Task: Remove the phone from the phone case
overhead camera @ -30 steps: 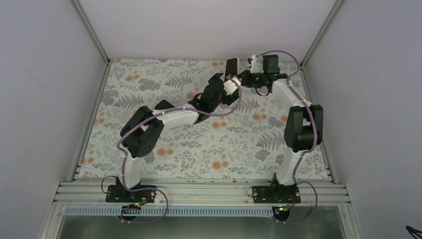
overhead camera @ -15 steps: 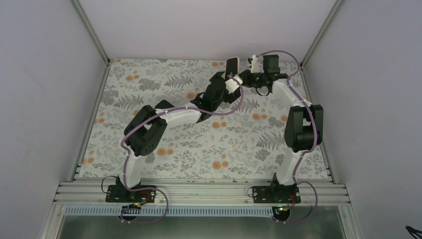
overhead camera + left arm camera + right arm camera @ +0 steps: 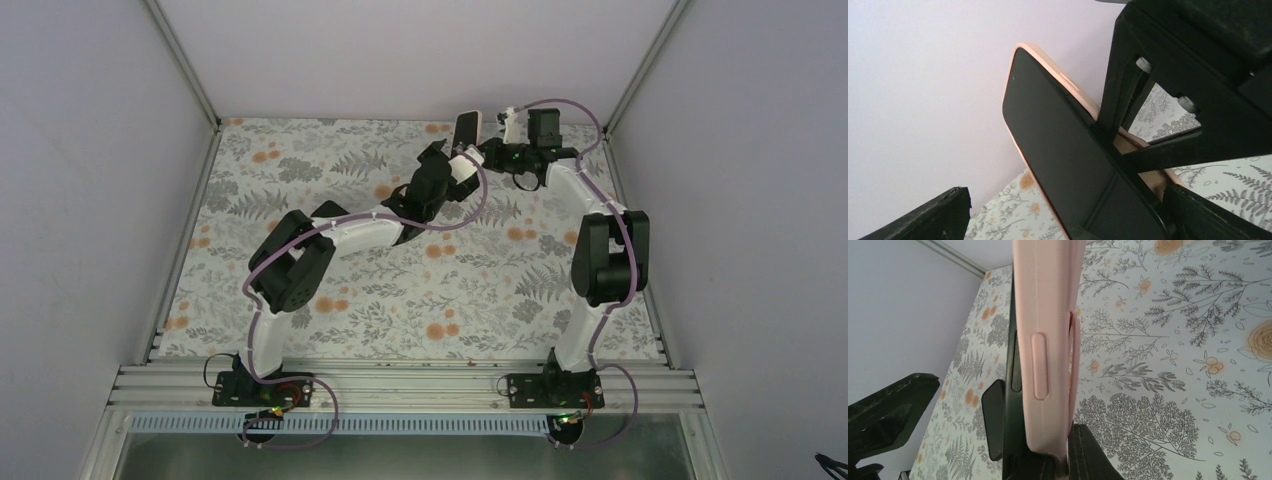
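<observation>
Subject: the phone (image 3: 1058,150) sits in its peach-pink phone case (image 3: 1045,315), held in the air over the far right part of the desk (image 3: 330,290), close to the back wall (image 3: 400,50). It stands roughly upright and tilted, with the dark screen facing the left arm. The case rim shows around the top and the long edges of the screen. In the right wrist view one edge of the case stands slightly off the phone body, beside the side button. How far it has lifted cannot be told.

Right gripper (image 3: 482,150): closed narrowly on the lower part of the cased phone, its fingers at the side edge of the case, beside the screen.

Left gripper (image 3: 452,163): spread wide and holding nothing. In its own camera its two fingers (image 3: 943,212) flank the lower end of the phone, one on each side, with a gap on either side and no contact visible.

Obstructions: the right gripper's fingers cover part of the case's side edge, close to where the left gripper is placed. The back wall lies close behind the phone.

Surroundings: floral cloth on the desk, metal frame posts (image 3: 180,60) at the corners, and a purple cable (image 3: 575,108) looping over the right arm.
</observation>
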### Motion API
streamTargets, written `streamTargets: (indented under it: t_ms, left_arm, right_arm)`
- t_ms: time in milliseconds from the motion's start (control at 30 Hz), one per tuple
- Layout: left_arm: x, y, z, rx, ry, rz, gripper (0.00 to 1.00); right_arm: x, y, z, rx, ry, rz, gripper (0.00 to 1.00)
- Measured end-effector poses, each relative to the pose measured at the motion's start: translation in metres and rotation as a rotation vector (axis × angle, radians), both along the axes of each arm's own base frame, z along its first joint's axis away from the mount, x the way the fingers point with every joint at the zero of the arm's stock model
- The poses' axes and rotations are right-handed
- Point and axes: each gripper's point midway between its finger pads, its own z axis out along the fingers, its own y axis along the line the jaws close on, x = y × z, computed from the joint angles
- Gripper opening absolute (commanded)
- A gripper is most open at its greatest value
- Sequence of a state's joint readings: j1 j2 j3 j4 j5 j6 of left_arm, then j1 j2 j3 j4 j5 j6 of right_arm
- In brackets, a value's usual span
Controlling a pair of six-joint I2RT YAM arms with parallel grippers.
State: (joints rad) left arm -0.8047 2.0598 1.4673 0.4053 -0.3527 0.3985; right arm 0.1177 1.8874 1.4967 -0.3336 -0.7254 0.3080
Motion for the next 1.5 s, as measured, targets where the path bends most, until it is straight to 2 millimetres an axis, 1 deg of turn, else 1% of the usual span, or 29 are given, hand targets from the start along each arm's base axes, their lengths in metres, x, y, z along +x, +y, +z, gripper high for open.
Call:
streamTargets:
  t_ms: [67, 100, 167, 233, 333, 433, 533, 667, 700, 767, 833, 900, 1000, 1033, 1133, 1300, 1367, 1500]
  left_arm:
    - [0.001, 0.001, 0.003, 0.003, -0.017, 0.009, 0.85]
    - [0.002, 0.001, 0.005, 0.011, -0.039, 0.016, 0.84]
    - [0.003, 0.001, 0.009, 0.022, -0.082, 0.035, 0.83]
    - [0.005, 0.002, 0.012, 0.049, -0.134, 0.059, 0.83]
    - [0.006, 0.002, 0.015, 0.088, -0.208, 0.085, 0.83]
    - [0.009, 0.002, 0.016, 0.115, -0.278, 0.108, 0.79]
    - [0.012, 0.003, 0.015, 0.122, -0.327, 0.135, 0.68]
    - [0.016, 0.001, 0.009, 0.116, -0.333, 0.138, 0.56]
    - [0.016, 0.0, 0.009, 0.106, -0.329, 0.132, 0.52]
    - [0.017, -0.002, 0.01, 0.079, -0.321, 0.114, 0.41]
    - [0.018, -0.005, 0.011, 0.059, -0.306, 0.088, 0.35]
    - [0.018, -0.007, 0.012, 0.047, -0.288, 0.061, 0.19]
    - [0.019, -0.014, 0.012, 0.022, -0.253, 0.022, 0.04]
    - [0.02, -0.015, 0.013, 0.02, -0.246, 0.019, 0.03]
    - [0.023, -0.016, 0.012, 0.019, -0.223, 0.012, 0.02]
    - [0.021, -0.019, 0.007, 0.016, -0.203, -0.014, 0.02]
    - [0.019, -0.016, 0.004, 0.025, -0.191, -0.026, 0.02]
    - [0.011, -0.009, 0.001, 0.045, -0.149, -0.084, 0.02]
  right_arm:
    - [0.001, 0.0, 0.003, 0.004, -0.009, -0.002, 0.03]
    - [0.002, 0.0, 0.005, 0.007, -0.02, -0.005, 0.03]
    - [0.003, 0.0, 0.01, 0.012, -0.04, -0.009, 0.03]
    - [-0.001, 0.002, 0.014, 0.019, -0.052, -0.011, 0.03]
    - [-0.001, 0.0, 0.015, 0.017, -0.067, -0.032, 0.03]
    - [0.001, 0.001, 0.016, 0.017, -0.076, -0.044, 0.03]
    - [0.002, 0.003, 0.016, 0.01, -0.089, -0.058, 0.03]
    - [0.003, 0.002, 0.013, 0.005, -0.096, -0.074, 0.03]
    - [0.003, 0.003, 0.015, 0.007, -0.103, -0.074, 0.03]
    - [0.003, 0.002, 0.02, 0.01, -0.114, -0.078, 0.03]
    - [0.003, 0.002, 0.024, 0.011, -0.124, -0.081, 0.03]
    - [0.002, 0.002, 0.027, 0.013, -0.131, -0.082, 0.03]
    - [0.004, 0.001, 0.03, 0.017, -0.144, -0.084, 0.03]
    - [0.004, 0.0, 0.031, 0.017, -0.145, -0.089, 0.03]
    - [0.005, -0.003, 0.03, 0.008, -0.139, -0.109, 0.03]
    - [0.005, -0.01, 0.024, -0.04, -0.133, -0.119, 0.03]
    - [0.006, -0.016, 0.02, -0.069, -0.134, -0.128, 0.04]
    - [-0.001, -0.015, 0.012, -0.09, -0.14, -0.098, 0.03]
